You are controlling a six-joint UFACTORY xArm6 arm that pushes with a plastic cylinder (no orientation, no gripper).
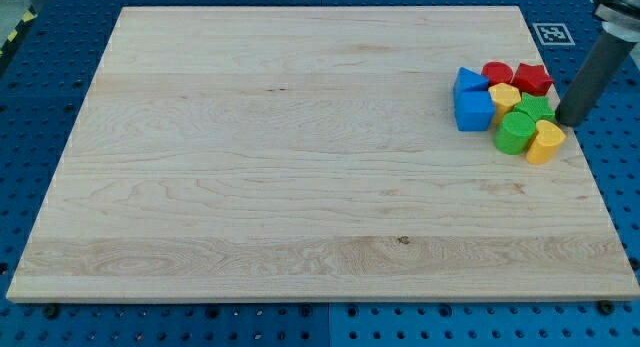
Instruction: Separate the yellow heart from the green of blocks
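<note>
A wide wooden board (300,157) is lying across a blue perforated table (30,77), stretching away to the view's left of my tip (566,121). The dark rod (592,79) is slanting down from the view's top right, carrying no jaws at all, so nothing is being clasped; its end is resting at the right edge of a tight cluster of blocks. A black-and-white marker tag (549,33) is sitting just outside the board's corner above the tip. Farthest left of the tip, two blue blocks (472,99) are standing together, their exact shapes hard to make out. A red cylinder (497,73) and a red star (533,79) are lying up and to the left. A yellow block (504,97) is wedged between them and the blues. A green star-like block (535,110) is sitting immediately left of the tip, a green cylinder (515,133) lower left. The yellow heart (545,143) is lying just below the tip, touching the green cylinder.
</note>
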